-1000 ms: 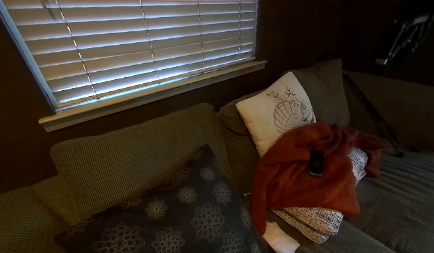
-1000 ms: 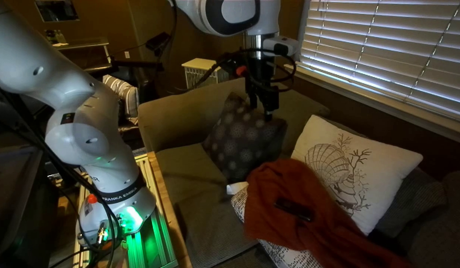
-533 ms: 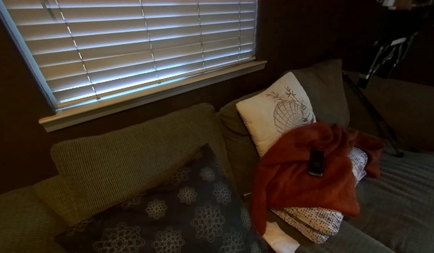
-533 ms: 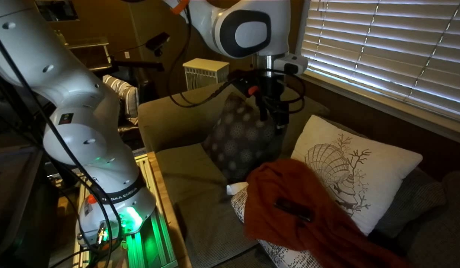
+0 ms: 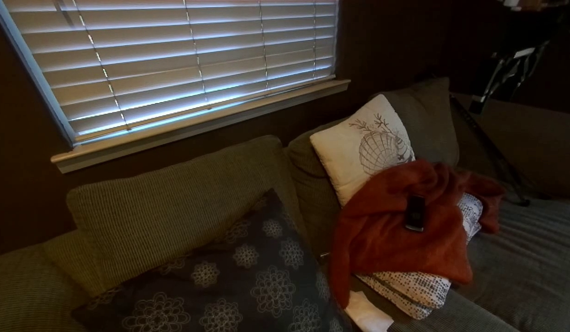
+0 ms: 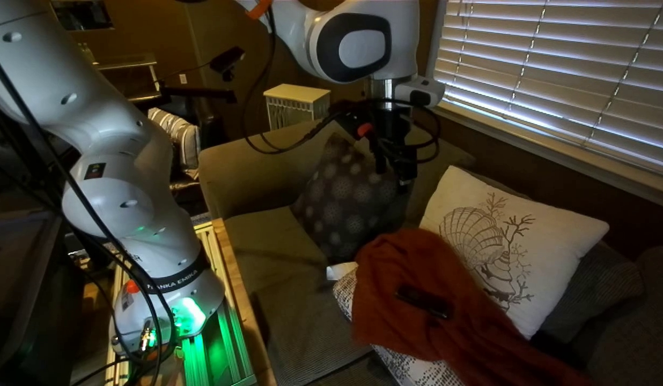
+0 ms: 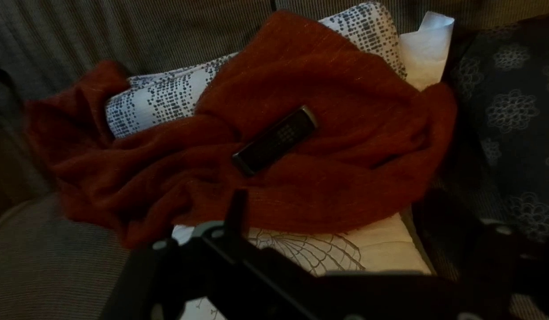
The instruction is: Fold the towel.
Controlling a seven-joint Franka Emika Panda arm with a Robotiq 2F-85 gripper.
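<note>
Wrist view: the towel [image 7: 216, 142] lies crumpled, lower than the fingertips [image 7: 237, 211], long axis left to right, parallel to their gap.
Claw [image 6: 392, 178]: jaws stand wide; we see nothing held.
Towel's place: on the sofa [image 6: 304, 321], over white patterned fabric [image 7: 172, 95], under a black device [image 7: 276, 140].
Coming move: we judge the claw must go down and maybe turn, to pinch across.

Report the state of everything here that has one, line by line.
Towel: rumpled, not folded.
Claw: open and empty.
Black handheld device: lying on the towel; power unclear.
Dotted white fabric: layered, partly under the towel.
White scrap: one end hidden by the towel.
Shell cushion: propped up, partly hidden by the towel.
Flower cushion: propped up.
Window blinds: lowered, light showing through.
Robot base light: lit green.
</note>
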